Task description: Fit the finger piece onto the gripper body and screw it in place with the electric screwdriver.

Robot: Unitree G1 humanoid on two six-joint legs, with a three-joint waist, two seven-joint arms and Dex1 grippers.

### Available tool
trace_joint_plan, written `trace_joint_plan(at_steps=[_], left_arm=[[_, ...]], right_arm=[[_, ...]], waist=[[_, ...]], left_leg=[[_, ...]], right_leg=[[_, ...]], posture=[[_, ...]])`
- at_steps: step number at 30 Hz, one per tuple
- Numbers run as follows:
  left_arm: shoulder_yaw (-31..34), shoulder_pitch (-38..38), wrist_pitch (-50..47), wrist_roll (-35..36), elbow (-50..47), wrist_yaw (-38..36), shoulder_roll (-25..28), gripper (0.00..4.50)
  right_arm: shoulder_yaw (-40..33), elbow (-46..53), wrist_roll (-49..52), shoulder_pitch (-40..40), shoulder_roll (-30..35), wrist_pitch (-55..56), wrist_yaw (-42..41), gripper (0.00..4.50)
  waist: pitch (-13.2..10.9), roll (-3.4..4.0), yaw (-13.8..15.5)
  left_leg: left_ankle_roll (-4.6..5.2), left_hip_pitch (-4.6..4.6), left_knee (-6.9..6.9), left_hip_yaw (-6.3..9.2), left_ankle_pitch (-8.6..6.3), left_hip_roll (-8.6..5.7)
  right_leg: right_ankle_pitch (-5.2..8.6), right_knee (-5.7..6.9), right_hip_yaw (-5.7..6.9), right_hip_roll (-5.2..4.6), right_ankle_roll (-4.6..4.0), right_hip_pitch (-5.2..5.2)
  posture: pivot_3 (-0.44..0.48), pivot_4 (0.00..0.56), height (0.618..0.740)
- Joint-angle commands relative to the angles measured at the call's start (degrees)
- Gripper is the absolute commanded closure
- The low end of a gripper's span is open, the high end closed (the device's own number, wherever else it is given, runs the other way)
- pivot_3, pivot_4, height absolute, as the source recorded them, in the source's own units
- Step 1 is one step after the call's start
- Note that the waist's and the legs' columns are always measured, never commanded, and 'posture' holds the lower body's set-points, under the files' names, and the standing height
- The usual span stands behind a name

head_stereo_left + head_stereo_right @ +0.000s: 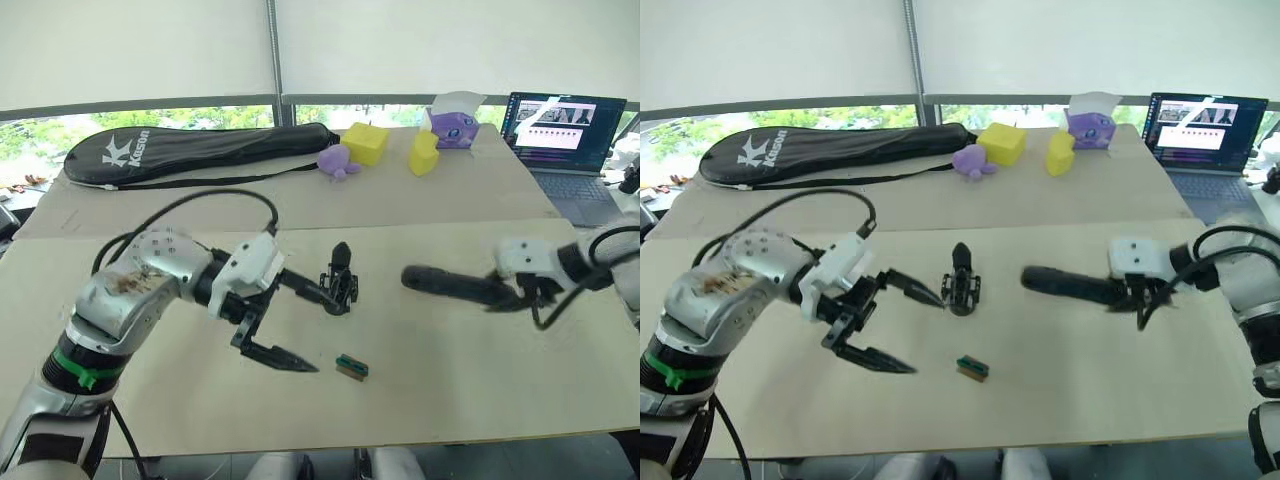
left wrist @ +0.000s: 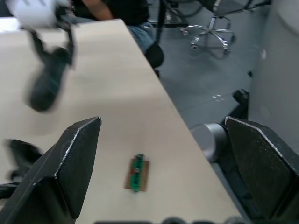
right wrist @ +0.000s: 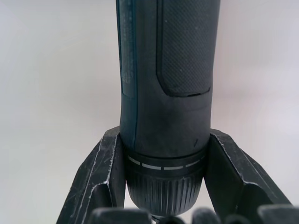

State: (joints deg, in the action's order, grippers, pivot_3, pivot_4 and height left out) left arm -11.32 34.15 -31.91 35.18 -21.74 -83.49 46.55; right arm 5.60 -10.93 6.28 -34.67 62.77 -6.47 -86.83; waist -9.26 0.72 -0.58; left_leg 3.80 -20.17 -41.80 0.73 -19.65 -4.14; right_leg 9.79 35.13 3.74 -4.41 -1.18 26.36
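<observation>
Two black fingers of the left gripper [image 1: 885, 325] stand spread wide above the table [image 1: 1080, 400], nothing between them. Just beside the lower fingertip lies a small green-and-brown block [image 1: 972, 368]. Farther back, the gripper body [image 1: 961, 284] sits on the table near the upper fingertip. Well to its right, the right gripper [image 3: 161, 186] clamps the electric screwdriver [image 1: 1070, 286], its rounded end towards the gripper body.

Bright, even daylight from the windows [image 1: 150, 118] behind the table; left wrist view is motion-blurred, shadows soft.
</observation>
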Motion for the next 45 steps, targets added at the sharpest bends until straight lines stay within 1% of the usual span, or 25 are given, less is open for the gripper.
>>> trace_joint_plan(at_steps=[1,3,6,7,9,12,14,16,20,25,29,38,45], left_arm=[[-0.58,-3.05,6.20,-3.62,0.98,-1.85,0.72,0.00],[-0.72,-4.93,9.55,-4.95,2.38,-1.57,-0.71,0.00],[-1.69,-7.06,14.50,-7.25,4.85,-1.79,-2.81,0.00],[-2.37,-7.55,17.04,-8.68,6.02,-2.05,-3.71,0.00],[-3.21,-7.70,19.77,-10.14,8.18,-2.03,-5.47,0.00],[-4.91,-7.73,22.89,-12.44,12.43,-0.63,-9.30,0.00],[-6.12,-8.20,25.48,-14.27,14.64,-0.43,-11.22,0.00],[-7.16,-8.49,28.19,-15.90,16.87,-0.47,-12.75,0.00],[-8.45,-8.01,29.48,-17.18,18.99,-0.32,-14.63,0.00],[-9.49,-7.03,29.30,-18.72,19.39,0.43,-15.85,0.00],[-10.30,-7.55,31.23,-20.18,20.87,0.69,-16.55,0.00],[-11.47,-8.64,35.19,-23.77,26.50,3.61,-19.40,0.00],[-11.49,-8.65,38.38,-25.23,30.60,3.76,-20.08,0.00]], right_arm=[[-16.64,23.07,20.55,8.94,-0.60,-20.32,4.77,2.58],[-23.97,34.38,29.10,16.33,-5.12,-28.42,12.71,2.58],[-29.82,46.45,38.88,24.12,-15.66,-33.84,27.93,2.58],[-30.69,49.34,40.71,26.43,-19.62,-33.67,32.34,2.58],[-31.09,53.38,43.15,29.97,-24.45,-32.96,37.50,2.58],[-29.65,58.09,45.18,35.64,-29.79,-30.80,42.39,2.58],[-28.28,59.70,45.30,37.46,-31.82,-29.64,44.58,2.58],[-26.41,60.81,44.27,38.47,-33.03,-28.18,45.40,2.58],[-21.40,62.49,39.48,41.43,-32.98,-23.19,42.76,2.58],[-16.52,60.10,33.01,42.77,-33.21,-15.93,40.34,2.58],[-14.15,58.98,32.42,42.07,-33.74,-14.32,40.77,2.58],[-11.69,57.19,31.00,42.55,-33.38,-11.76,40.31,2.58],[-11.08,56.05,30.68,42.31,-32.75,-11.03,39.92,2.58]], waist=[[0.00,0.00,0.68],[0.04,-0.07,1.63],[0.10,-0.20,2.69],[0.10,-0.19,2.82],[0.10,-0.19,3.23],[0.12,-0.23,3.29],[0.11,-0.24,2.97],[0.12,-0.24,2.56],[0.12,-0.25,2.09],[0.13,-0.27,1.78],[0.14,-0.28,1.80],[0.14,-0.29,1.82],[0.14,-0.29,1.83]], left_leg=[[-0.02,0.00,0.00,0.04,0.00,0.06],[-0.02,-0.01,-0.01,0.18,0.00,0.07],[0.00,-0.05,-0.04,0.28,-0.01,0.02],[0.05,-0.03,-0.06,0.28,-0.04,0.02],[0.12,-0.06,-0.04,0.24,-0.06,-0.06],[0.22,-0.06,-0.05,0.20,-0.10,-0.15],[0.26,-0.06,-0.07,0.17,-0.12,-0.16],[0.28,-0.03,-0.08,0.08,-0.11,-0.17],[0.28,0.04,-0.04,0.03,-0.11,-0.10],[0.33,0.04,-0.05,-0.01,-0.12,-0.08],[0.37,0.05,-0.06,-0.01,-0.14,-0.08],[0.38,0.04,-0.05,-0.01,-0.14,-0.08],[0.38,0.04,-0.05,-0.01,-0.15,-0.08]], right_leg=[[0.02,0.02,0.08,0.01,-0.04,-0.01],[0.02,-0.01,0.16,0.01,-0.05,-0.08],[-0.03,-0.12,0.12,-0.01,-0.09,-0.19],[-0.03,-0.12,0.12,0.00,-0.08,-0.21],[-0.04,-0.11,0.01,-0.02,-0.06,-0.17],[-0.05,-0.12,-0.03,-0.01,-0.03,-0.15],[-0.06,-0.11,-0.03,0.03,-0.02,-0.15],[-0.07,-0.09,-0.10,0.03,0.00,-0.15],[-0.06,-0.04,-0.18,0.15,0.00,-0.14],[-0.05,-0.04,-0.20,0.19,0.01,-0.14],[-0.05,-0.05,-0.20,0.20,0.02,-0.15],[-0.05,-0.06,-0.20,0.19,0.02,-0.15],[-0.05,-0.05,-0.21,0.19,0.02,-0.14]], posture=[[0.000,0.150,0.740],[0.000,0.150,0.740],[0.000,0.150,0.740],[0.000,0.150,0.740],[0.000,0.150,0.740],[0.000,0.150,0.740],[0.000,0.150,0.740],[0.000,0.150,0.740],[0.000,0.150,0.740],[0.000,0.150,0.740],[0.000,0.150,0.740],[0.000,0.150,0.740],[0.000,0.150,0.740]])
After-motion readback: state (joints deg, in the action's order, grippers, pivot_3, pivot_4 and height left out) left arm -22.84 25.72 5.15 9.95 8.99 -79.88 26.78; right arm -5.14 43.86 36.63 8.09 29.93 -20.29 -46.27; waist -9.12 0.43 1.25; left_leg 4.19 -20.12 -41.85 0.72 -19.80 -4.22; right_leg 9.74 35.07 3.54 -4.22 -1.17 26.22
